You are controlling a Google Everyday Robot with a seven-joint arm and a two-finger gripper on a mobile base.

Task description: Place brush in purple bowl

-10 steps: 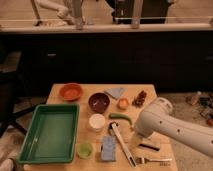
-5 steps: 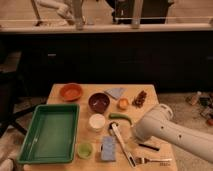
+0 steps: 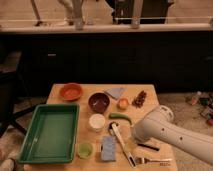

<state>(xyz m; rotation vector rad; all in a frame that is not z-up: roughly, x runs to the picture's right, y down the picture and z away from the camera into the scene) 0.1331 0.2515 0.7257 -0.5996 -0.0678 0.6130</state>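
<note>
The brush (image 3: 122, 144) lies on the wooden table (image 3: 150, 91) at the front middle, its white handle running from near the white cup toward the front edge. The purple bowl (image 3: 99, 102) stands upright behind it, near the table's middle, with nothing visible inside. My white arm (image 3: 162, 134) reaches in from the lower right, and its rounded end hangs just right of the brush. The gripper itself is hidden, somewhere at or behind the arm's end.
An orange bowl (image 3: 71, 91) stands at the back left and a green tray (image 3: 50, 132) fills the left side. A white cup (image 3: 97, 121), green cup (image 3: 84, 149), blue sponge (image 3: 108, 147), green pepper (image 3: 121, 117) and fork (image 3: 150, 161) crowd the brush.
The arm's rounded end has drifted slightly lower and to the left, closer to the brush. Nothing on the table has moved.
</note>
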